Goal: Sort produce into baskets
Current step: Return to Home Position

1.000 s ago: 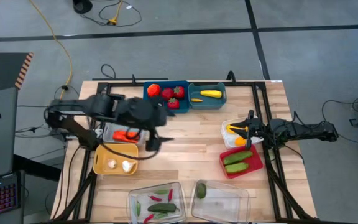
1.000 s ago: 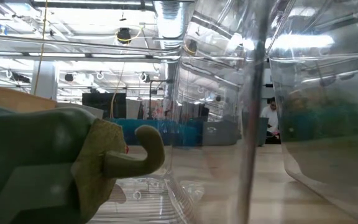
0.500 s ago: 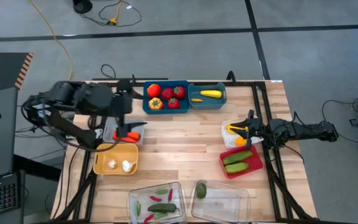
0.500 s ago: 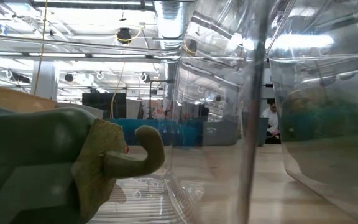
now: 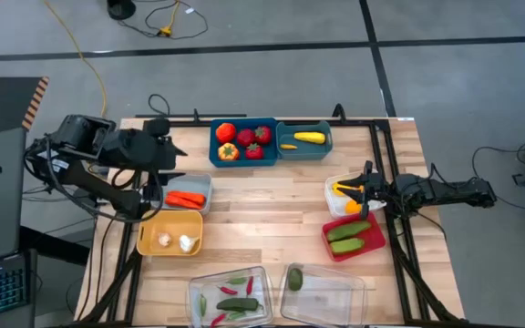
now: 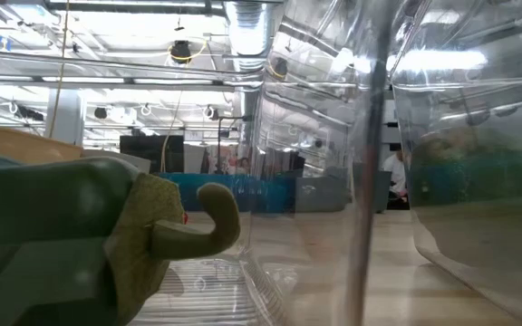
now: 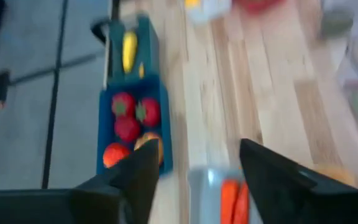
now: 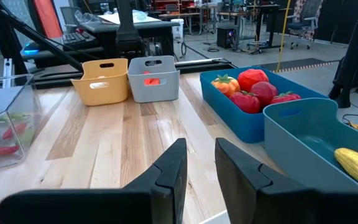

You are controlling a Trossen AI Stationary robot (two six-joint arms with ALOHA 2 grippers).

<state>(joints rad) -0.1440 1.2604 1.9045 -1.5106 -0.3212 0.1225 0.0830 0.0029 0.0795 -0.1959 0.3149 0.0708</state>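
Note:
My left gripper [image 5: 166, 169] [image 7: 197, 155] is open and empty, above the table's left edge beside the grey bin [image 5: 186, 195] that holds orange carrots [image 7: 232, 199]. My right gripper [image 5: 365, 186] [image 8: 199, 155] is empty, with a narrow gap between its fingers, at the white bin [image 5: 347, 197] on the right. Red fruits and an orange one lie in the blue bin [image 5: 242, 142], a yellow squash in the teal bin [image 5: 304, 139], white pieces in the tan-yellow bin [image 5: 169, 234], and cucumbers in the red bin [image 5: 354, 235].
Two clear trays [image 5: 229, 296] [image 5: 323, 292] stand at the near edge. One holds green and red pieces and the other a green one. The low view looks through their walls at a green pepper [image 6: 89, 235]. Bare wood lies in the table's middle [image 5: 272, 205].
My left gripper has drawn back from over the table's middle, past the grey bin, toward the table's left edge. The produce and the bins have stayed where they were.

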